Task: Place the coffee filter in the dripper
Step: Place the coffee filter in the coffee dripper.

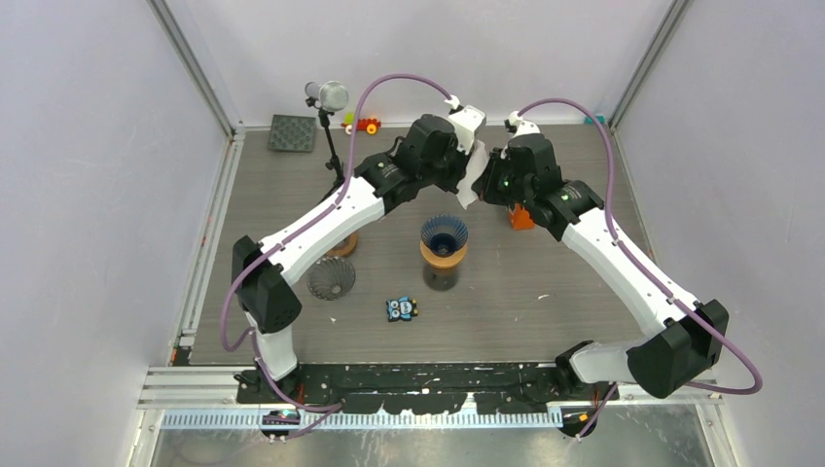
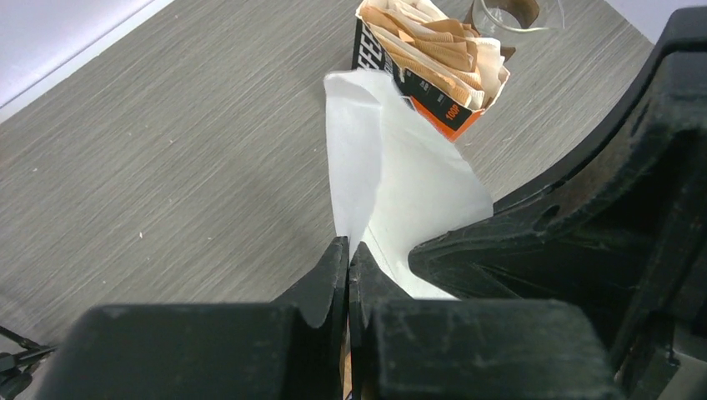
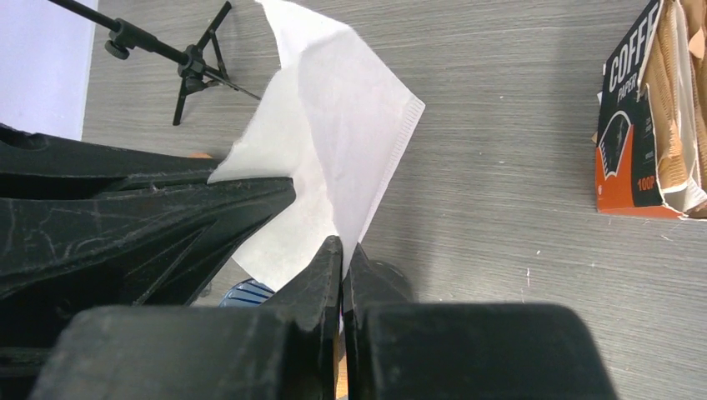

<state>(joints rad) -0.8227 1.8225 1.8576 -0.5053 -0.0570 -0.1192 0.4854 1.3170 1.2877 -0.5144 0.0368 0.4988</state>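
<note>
Top external view shows you the white paper coffee filter (image 1: 474, 183) held in the air between both arms, just behind the blue ribbed cone dripper (image 1: 444, 233). Your left end effector (image 2: 348, 250) and right end effector (image 3: 342, 246) each pinch it, jaws closed. It is picked up, but not yet seated in the dripper.

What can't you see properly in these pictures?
- Top view: the filter is mostly hidden, squeezed between the two wrists.
- Top view: the orange filter box is mostly covered by the right arm.
- Right wrist view: only a sliver of the blue dripper shows below the filter.
- Left wrist view: the glass thing is cut off by the top edge.
</note>
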